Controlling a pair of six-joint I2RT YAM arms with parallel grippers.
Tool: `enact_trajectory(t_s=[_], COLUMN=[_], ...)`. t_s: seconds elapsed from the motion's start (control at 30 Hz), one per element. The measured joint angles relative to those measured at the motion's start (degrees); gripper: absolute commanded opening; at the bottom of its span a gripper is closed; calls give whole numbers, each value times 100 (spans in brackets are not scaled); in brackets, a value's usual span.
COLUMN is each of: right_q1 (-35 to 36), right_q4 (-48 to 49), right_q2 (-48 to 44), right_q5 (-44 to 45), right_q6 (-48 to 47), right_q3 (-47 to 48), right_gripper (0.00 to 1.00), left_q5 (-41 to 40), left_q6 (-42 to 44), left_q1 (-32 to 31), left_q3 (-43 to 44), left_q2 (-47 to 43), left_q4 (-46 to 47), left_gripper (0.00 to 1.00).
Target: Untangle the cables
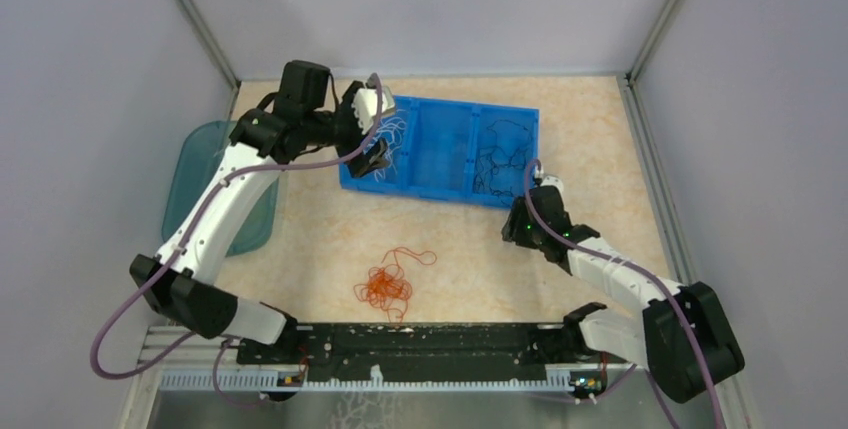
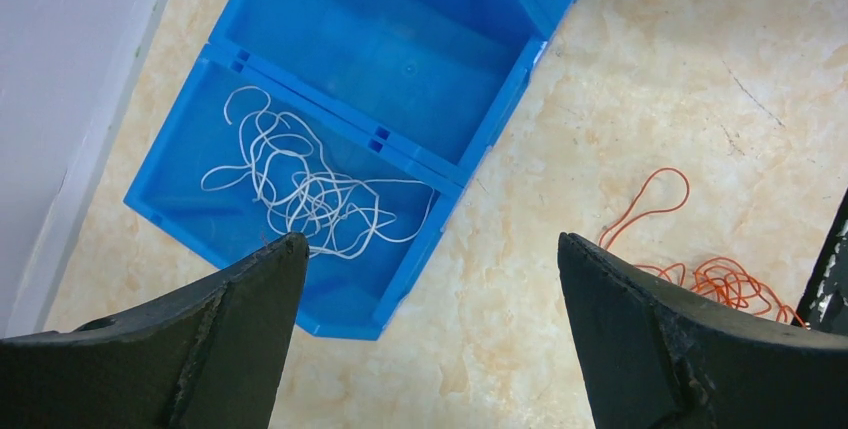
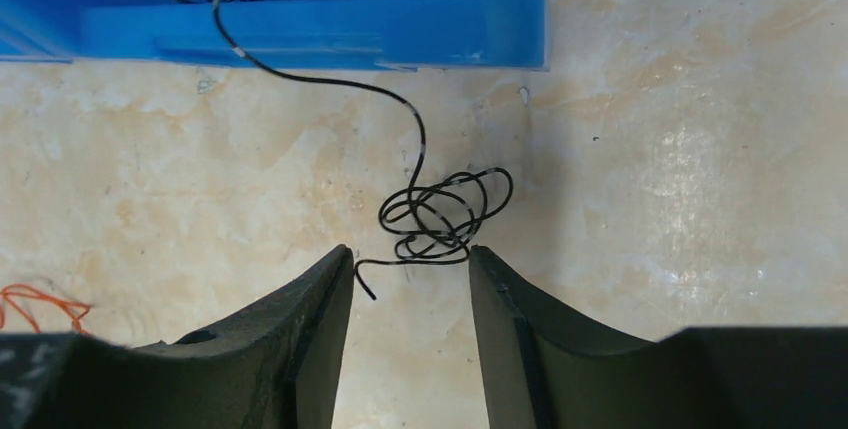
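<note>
**Step in hand (judged):** sorting by colour, well along; a stray black strand left to bring in, orange heap untouched.

**Tray** [image 1: 430,192]: blue, three compartments, set near the middle of the far edge of the bench [image 1: 600,129], long axis roughly along that edge.

**White wires** [image 2: 310,189]: loose heap in the left compartment. Middle compartment bare.

**Black wires** [image 1: 500,154]: tangled in the right compartment.

**Black strand** [image 3: 445,209]: trailed over the tray's near wall onto the bench, long axis far to near, ended in a small coil, free tip pointed toward the near edge.

**Orange wires** [image 1: 385,284]: knotted heap near the middle of the near edge, one loop thrown out to the right.

**Left pincer** [image 2: 430,244]: spread wide, gripped nothing, hung over the tray's near left corner.

**Right pincer** [image 3: 410,254]: half parted, gripped nothing, tips either side of the strand's tail, coil just ahead.

**Next move (judged):** a low, exact pinch on the coil, then a lift over the wall; thin wire, easily missed.
</note>
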Motion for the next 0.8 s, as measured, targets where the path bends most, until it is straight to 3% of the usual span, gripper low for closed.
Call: enact_trajectory(t_s=[0.37,0.53,0.67,0.8], right_q1=[7,7,7,7], right_q4=[415,107,-138,-33], right_q2=[798,267,-221,-103], right_q5=[129,258,372,435], right_q6=[-175,-339,-566,-826], right_q3=[116,415,1207,1939], right_gripper=[1,0,0,0], left_q5=[-42,-42,-37,-33], left_q6=[44,44,42,24], left_q1=[7,7,7,7], left_q3=[-192,-247,-330,-348], left_q2=[-568,-702,-743,-745], left_q4=[35,120,151,166], left_gripper=[100,100,100,100])
